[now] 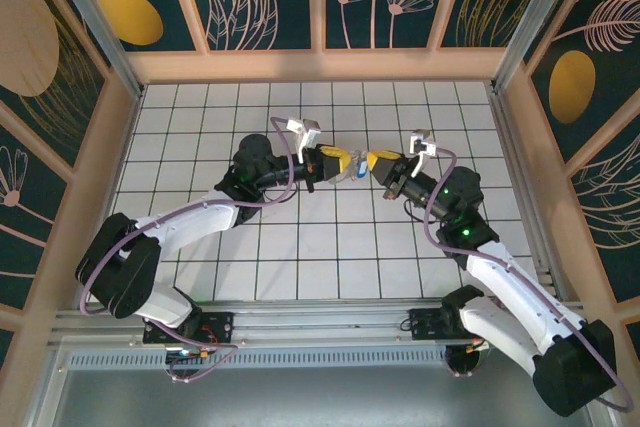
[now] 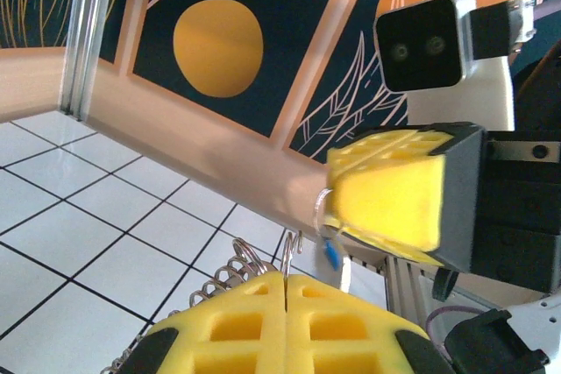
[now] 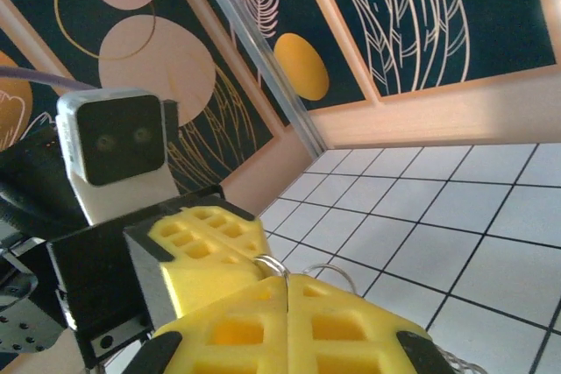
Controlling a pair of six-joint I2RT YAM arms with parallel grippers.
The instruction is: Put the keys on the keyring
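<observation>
Both grippers meet tip to tip above the middle of the tiled floor. My left gripper (image 1: 344,164) (image 2: 287,279) is shut on the keyring (image 2: 290,256), a thin silvery wire loop standing up from the seam of its yellow pads, with coiled wire bits (image 2: 219,276) trailing to the left. Facing it, my right gripper (image 1: 373,161) (image 3: 287,281) is shut on a small metal ring (image 2: 320,210) (image 3: 273,264). The blue-headed key (image 2: 331,253) (image 1: 360,173) hangs from that ring, between the two grippers. Whether the small ring touches the keyring I cannot tell.
White tiled floor (image 1: 300,247) stretches all round the arms. Pale wooden walls (image 1: 320,65) with dark patterned panels close off the back and both sides, and a metal rail (image 1: 300,322) runs along the near edge.
</observation>
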